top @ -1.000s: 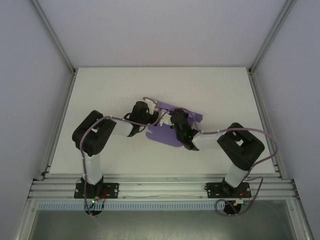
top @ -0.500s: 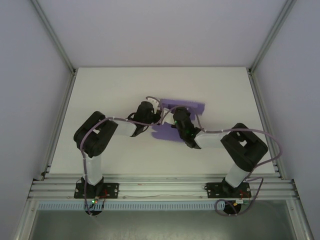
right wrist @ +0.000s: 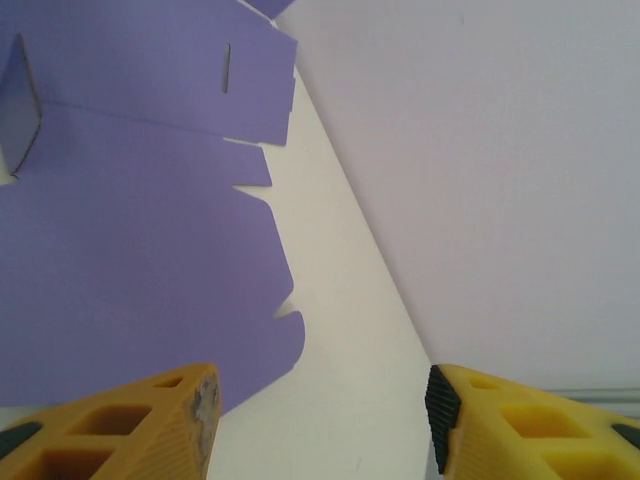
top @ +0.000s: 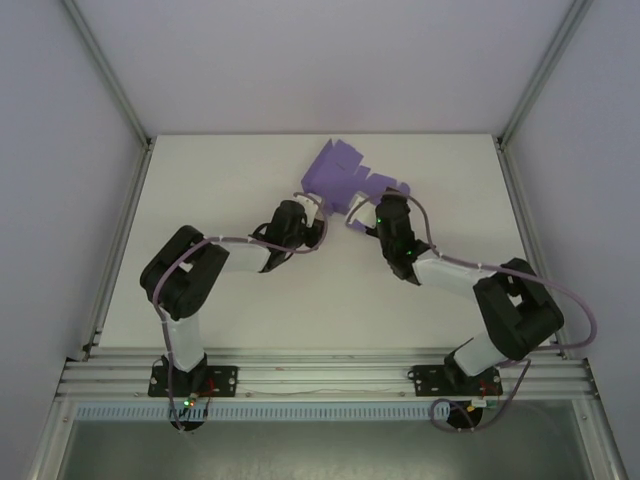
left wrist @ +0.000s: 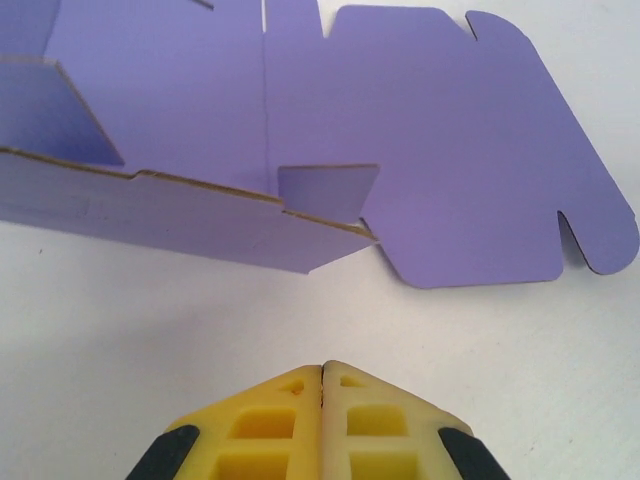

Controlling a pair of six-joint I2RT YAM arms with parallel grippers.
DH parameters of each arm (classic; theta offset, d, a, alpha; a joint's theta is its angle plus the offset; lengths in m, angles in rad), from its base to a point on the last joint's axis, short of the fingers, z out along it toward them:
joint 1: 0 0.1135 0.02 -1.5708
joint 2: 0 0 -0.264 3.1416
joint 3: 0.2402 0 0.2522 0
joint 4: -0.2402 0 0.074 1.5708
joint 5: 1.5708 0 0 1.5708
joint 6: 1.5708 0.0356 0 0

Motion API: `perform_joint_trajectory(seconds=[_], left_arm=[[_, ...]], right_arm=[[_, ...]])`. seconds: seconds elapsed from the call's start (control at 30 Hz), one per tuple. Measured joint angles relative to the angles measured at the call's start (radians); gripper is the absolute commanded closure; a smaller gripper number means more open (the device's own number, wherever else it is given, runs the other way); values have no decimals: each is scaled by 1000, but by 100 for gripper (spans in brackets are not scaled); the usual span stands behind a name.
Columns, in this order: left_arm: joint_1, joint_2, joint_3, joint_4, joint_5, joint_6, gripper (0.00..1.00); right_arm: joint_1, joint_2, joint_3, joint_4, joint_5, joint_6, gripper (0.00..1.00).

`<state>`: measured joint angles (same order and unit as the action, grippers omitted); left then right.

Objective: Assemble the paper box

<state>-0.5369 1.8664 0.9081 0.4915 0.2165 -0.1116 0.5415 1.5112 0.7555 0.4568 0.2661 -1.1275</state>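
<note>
Here paper box (top: 345, 178) lying partly folded; left gripper (left wrist: 322, 368) sitting closed near it, right gripper (right wrist: 320, 400) gaping wide beside it.

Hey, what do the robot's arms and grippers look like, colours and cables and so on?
The left arm and right arm each have chunky black joints with white links between them. A pale lilac cable loops loosely along each arm. A small green light glows on the right wrist. The fingers are yellow plastic with rectangular cut-outs and black outer edges.
</note>
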Motion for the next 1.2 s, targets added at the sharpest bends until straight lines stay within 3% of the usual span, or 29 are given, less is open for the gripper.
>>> perform_joint_trajectory(seconds=[0.07, 0.13, 0.17, 0.2, 0.23, 0.27, 0.37, 0.47, 0.67, 0.93, 1.2], left_arm=[[0, -10, 0, -35, -11, -22, 53], [4, -42, -3, -77, -16, -76, 35], [10, -70, -9, -92, -10, -113, 17], [19, -103, -18, -101, -2, -165, 5], [32, -136, -23, -108, 13, -222, 0], [49, -168, -26, -106, 35, -287, 0], [86, -204, -16, -71, 81, -463, 0], [87, -136, 86, -122, 100, -596, 0], [78, 34, 291, -258, 89, -711, 5], [74, 38, 315, -441, -76, -729, 10], [82, 135, 407, -448, -62, -771, 31]], right_arm=[[-32, 3, 54, -55, -25, 65, 38], [-55, 6, 95, -66, -31, 130, 33], [-64, 10, 113, -65, -27, 165, 25], [-68, 15, 126, -64, -14, 200, 19], [-68, 23, 137, -64, 6, 239, 10], [-67, 31, 148, -64, 32, 291, 0], [-64, 43, 163, -61, 136, 470, 0], [-65, 43, 177, -82, 253, 684, 0], [-66, 6, 166, -128, 370, 983, 0], [-66, -103, 127, -154, 396, 1106, 0], [-66, -148, 92, -170, 389, 1169, 0]])
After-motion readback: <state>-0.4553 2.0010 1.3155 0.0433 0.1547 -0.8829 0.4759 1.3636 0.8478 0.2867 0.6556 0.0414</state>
